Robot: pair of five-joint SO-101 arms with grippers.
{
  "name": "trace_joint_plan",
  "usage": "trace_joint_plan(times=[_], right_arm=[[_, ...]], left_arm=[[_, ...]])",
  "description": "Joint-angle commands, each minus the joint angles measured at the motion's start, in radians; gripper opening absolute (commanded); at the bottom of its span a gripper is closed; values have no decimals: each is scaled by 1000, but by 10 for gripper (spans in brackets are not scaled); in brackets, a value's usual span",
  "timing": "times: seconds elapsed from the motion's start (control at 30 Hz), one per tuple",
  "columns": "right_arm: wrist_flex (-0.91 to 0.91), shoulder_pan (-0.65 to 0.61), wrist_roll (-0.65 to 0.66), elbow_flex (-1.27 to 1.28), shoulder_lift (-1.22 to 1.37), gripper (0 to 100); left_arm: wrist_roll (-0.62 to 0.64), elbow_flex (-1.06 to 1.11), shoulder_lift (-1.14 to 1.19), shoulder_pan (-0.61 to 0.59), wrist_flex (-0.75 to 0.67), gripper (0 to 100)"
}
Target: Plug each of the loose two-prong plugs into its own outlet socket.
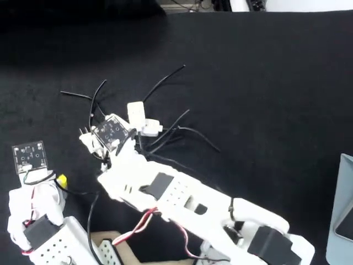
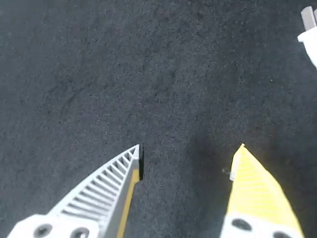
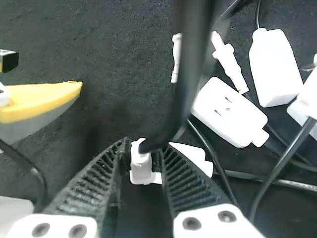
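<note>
**Two-arm rig over a black surface [image 1: 265,83].**

**(a) Right claw [image 3: 142,148].** Black ribbed fingers are closed tight on a white plug [image 3: 140,167]. Its black cable [image 3: 185,74] rises btwn the fingers toward the wrist camera. Just beyond the fingertips a white outlet socket [image 3: 230,111] lies flat on the surface, slots facing up. A white block [image 3: 275,67] sits just beside it. A second, slimmer plug [image 3: 225,49] lies near the socket, not inserted. Thin black leads [image 3: 277,148] cross the surface around them.

**(b) Left claw [image 2: 190,147].** Spread wide, one white finger & one yellow finger, nothing held, bare surface btwn them. A loose plug [image 2: 308,29] w/ metal prongs shows at the frame edge, well apart from the fingertips.

**(c) High view.** The right arm [image 1: 193,201] stretches from lower right to the cluster of plugs & sockets near ctr. The left arm [image 1: 33,221] sits at lower left, well apart from that cluster.
</note>
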Motion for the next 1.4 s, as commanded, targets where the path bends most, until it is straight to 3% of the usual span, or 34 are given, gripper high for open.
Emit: trace_joint_plan(times=[0.0, 0.6, 0.8, 1.13, 1.37], right_arm=[[-55, -15, -11, -25, 27, 11], [-101, -18, -8, 18, 136, 11], [12, -18, -11, -1, 136, 11], [43, -97, -112, -4, 137, 11], [38, -41, 14, 15, 137, 11]], left_arm=[[12, 7, -9, 2, -14, 289], [60, 28, -9, 4, -18, 289], [60, 30, -9, 4, -18, 289], [60, 30, -9, 4, -18, 289], [60, 30, -9, 4, -15, 289]])
